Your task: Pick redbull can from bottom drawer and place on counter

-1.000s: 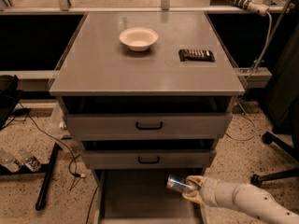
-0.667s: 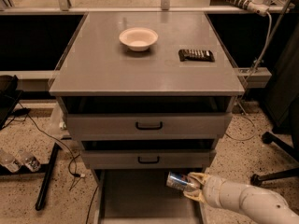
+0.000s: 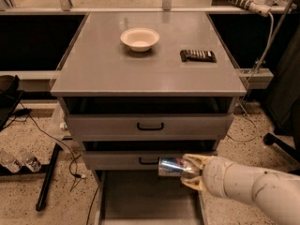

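Note:
My gripper (image 3: 190, 172) is shut on the redbull can (image 3: 170, 167), a slim silver-and-blue can held on its side, pointing left. The can hangs above the open bottom drawer (image 3: 150, 200), in front of the middle drawer's face, right of its handle. My white arm (image 3: 248, 186) comes in from the lower right. The counter (image 3: 140, 69) is the broad grey top of the cabinet, well above the can.
A cream bowl (image 3: 139, 39) and a dark flat packet (image 3: 198, 55) lie on the counter. The two upper drawers (image 3: 150, 124) stand slightly pulled out. Cables and a black pole (image 3: 49, 177) lie on the floor at left; a chair base (image 3: 281, 144) at right.
My gripper has lifted the can a good way and moved it slightly left, so it now sits higher against the middle drawer's face.

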You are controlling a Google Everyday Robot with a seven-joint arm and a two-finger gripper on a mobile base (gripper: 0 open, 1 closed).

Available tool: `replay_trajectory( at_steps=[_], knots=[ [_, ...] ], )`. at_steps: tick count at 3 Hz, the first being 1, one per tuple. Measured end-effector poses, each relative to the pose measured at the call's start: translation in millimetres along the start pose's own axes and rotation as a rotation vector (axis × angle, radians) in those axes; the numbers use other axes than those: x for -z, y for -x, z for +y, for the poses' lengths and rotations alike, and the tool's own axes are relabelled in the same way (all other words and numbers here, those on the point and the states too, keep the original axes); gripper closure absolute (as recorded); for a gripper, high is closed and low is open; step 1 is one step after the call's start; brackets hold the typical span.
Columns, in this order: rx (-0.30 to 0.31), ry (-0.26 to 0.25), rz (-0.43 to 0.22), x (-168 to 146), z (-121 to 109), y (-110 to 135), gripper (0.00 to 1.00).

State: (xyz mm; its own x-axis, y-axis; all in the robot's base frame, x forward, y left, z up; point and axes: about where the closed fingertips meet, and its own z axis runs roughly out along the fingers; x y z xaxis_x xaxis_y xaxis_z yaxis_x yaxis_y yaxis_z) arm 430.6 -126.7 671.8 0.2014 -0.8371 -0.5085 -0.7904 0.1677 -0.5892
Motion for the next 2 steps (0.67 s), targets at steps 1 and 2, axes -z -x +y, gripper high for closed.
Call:
replay_trajectory(
  at_steps=[1,2],
  knots=[
    [0.066,-0.018,-0.059,35.3,-49.0,31.6,1.0],
    [0.048,-0.031,-0.162,67.3,-95.3,36.5,1.0]
  ],
)
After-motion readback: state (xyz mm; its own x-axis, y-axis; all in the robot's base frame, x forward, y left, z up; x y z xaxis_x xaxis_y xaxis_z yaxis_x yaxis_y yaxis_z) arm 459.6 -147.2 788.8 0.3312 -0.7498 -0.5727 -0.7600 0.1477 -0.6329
